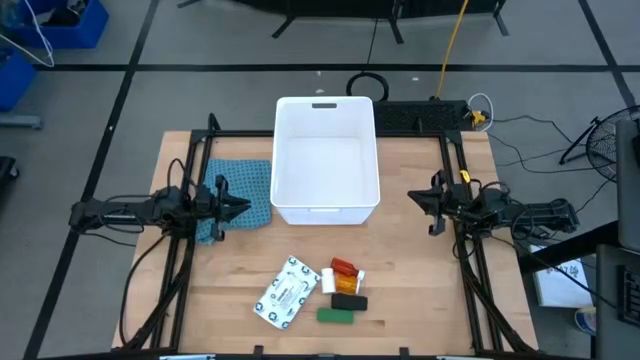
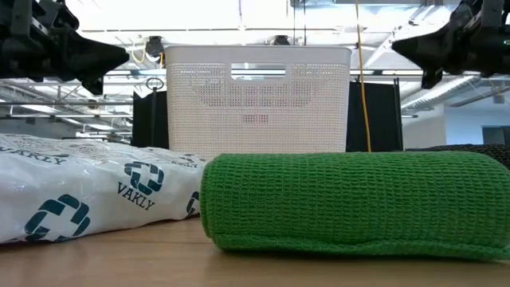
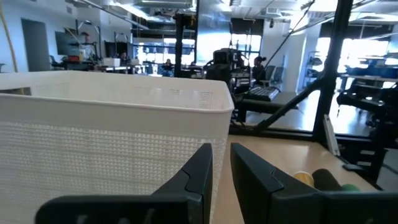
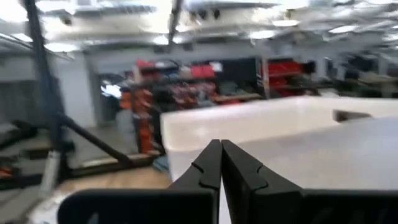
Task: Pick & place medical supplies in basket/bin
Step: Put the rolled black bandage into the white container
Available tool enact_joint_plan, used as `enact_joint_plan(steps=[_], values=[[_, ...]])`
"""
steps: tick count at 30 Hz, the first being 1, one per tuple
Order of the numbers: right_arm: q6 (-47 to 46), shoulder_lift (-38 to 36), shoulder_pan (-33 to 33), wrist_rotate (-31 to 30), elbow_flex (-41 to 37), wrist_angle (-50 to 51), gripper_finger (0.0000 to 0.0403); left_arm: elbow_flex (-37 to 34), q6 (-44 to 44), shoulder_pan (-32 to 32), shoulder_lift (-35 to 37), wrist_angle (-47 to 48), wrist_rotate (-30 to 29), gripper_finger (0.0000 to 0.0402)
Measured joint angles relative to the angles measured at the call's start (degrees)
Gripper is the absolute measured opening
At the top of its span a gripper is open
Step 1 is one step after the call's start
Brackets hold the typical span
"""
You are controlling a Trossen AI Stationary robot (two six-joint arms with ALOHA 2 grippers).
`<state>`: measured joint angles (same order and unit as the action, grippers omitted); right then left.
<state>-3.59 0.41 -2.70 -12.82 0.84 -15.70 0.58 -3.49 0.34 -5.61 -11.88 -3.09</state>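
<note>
The white tub [image 1: 325, 160] stands at the table's far middle and fills the low view's background [image 2: 256, 100]. Near the table's near edge lie the white printed packet [image 1: 287, 292], two orange white-capped bottles [image 1: 346, 275], the black bandage roll and the green bandage roll. The green bandage roll and the packet [image 2: 88, 195] fill the low view's foreground. My left gripper [image 1: 243, 205] [image 3: 221, 163] hovers left of the tub, its fingers a narrow gap apart. My right gripper [image 1: 413, 197] [image 4: 221, 155] hovers right of the tub, shut and empty.
A blue-green patterned cloth [image 1: 245, 190] lies flat on the table under my left gripper, against the tub's left wall. Black frame rails [image 1: 190, 260] run along both sides of the table. Bare wood [image 1: 420, 290] shows right of the supplies. Blue crates [image 1: 70, 25] stand on the floor beyond.
</note>
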Motion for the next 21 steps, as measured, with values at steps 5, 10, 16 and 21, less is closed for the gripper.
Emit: enact_joint_plan(steps=[5,10,16,21], values=[[-1.2,4.3,-1.4,10.3,1.1,-11.8,0.0038,0.0,0.0,0.0,0.0,0.0,0.0,0.0063],[-0.2,13.8,-7.4,10.6,5.0,-13.5,0.0084,0.0,0.0,0.0,0.0,-0.1,-0.4,0.0063],[4.6,31.2,-17.0,6.4,10.7,-25.9,0.0134,0.0,-1.2,0.0,0.0,0.2,-0.5,0.0063],[8.6,46.9,-23.9,-4.6,21.5,-22.6,0.0162,0.0,-1.3,0.0,0.0,0.2,-0.5,0.0063]])
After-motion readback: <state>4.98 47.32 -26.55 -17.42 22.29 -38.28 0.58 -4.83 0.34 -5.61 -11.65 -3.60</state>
